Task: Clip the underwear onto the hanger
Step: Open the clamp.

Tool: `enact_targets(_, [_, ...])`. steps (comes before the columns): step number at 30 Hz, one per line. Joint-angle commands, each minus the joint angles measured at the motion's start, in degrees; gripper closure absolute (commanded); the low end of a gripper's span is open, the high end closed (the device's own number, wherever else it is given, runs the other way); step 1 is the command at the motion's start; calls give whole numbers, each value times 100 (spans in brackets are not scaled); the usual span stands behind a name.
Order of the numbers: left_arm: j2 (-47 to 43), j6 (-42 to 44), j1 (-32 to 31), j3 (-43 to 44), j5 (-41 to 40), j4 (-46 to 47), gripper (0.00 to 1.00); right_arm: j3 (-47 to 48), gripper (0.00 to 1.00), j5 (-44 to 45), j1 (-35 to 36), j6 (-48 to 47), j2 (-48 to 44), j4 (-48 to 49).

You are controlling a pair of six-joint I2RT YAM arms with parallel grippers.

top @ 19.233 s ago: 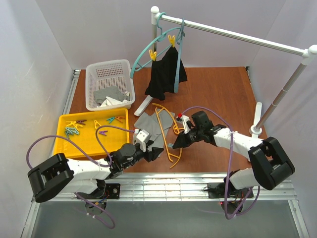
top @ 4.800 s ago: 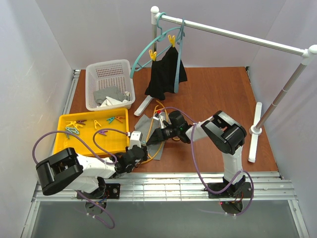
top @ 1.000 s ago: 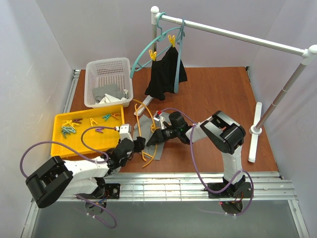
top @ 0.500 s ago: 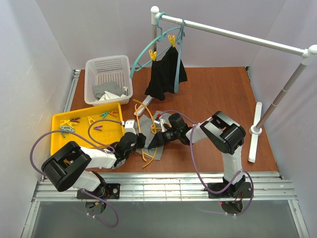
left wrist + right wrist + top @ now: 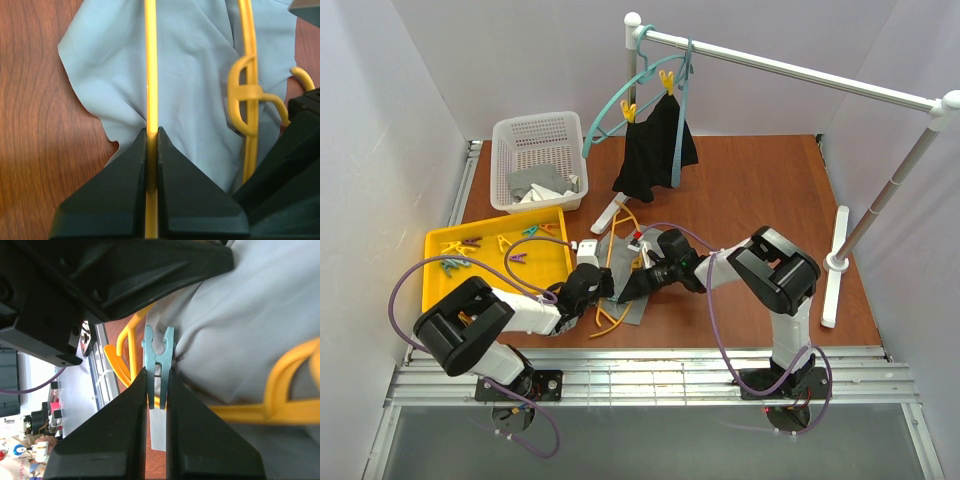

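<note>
underwear (image 5: 190, 85) lies under hanger (image 5: 150, 65); tray (image 5: 488, 270) holds clips (image 5: 454, 263), basket (image 5: 534, 134) cloth (image 5: 540, 186).

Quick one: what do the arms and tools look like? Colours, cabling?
Both arms have white links and bulky black joint housings: left arm, right arm. A purple cable loops along each. Left tool and right tool have matte black wedge fingers tapering to narrow tips.
</note>
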Motion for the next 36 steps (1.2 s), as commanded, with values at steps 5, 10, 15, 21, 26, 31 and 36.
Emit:
enact_targets(5, [-27, 22, 16, -2, 11, -252, 100, 17, 99, 88, 25, -188, -425, -246])
enact_targets(10, [-150, -75, 16, -64, 73, -147, 100, 333, 99, 53, 95, -118, -267, -237])
enact_targets(15, [-334, -128, 16, -169, 125, -76, 100, 553, 99, 36, 165, -65, 23, -228])
enact_targets(21, [-423, -198, 16, -266, 187, 3, 100, 685, 99, 53, 174, -39, 181, -219])
enact_targets(26, [-519, -207, 16, -275, 239, 21, 100, 720, 99, 36, 209, -4, 305, -219])
enact_targets(31, [-537, -242, 16, -328, 336, 144, 100, 782, 99, 44, 227, -13, 357, -210])
enact_targets(36, [-660, -303, 16, -424, 529, 434, 100, 887, 99, 18, 262, 5, 480, -210])
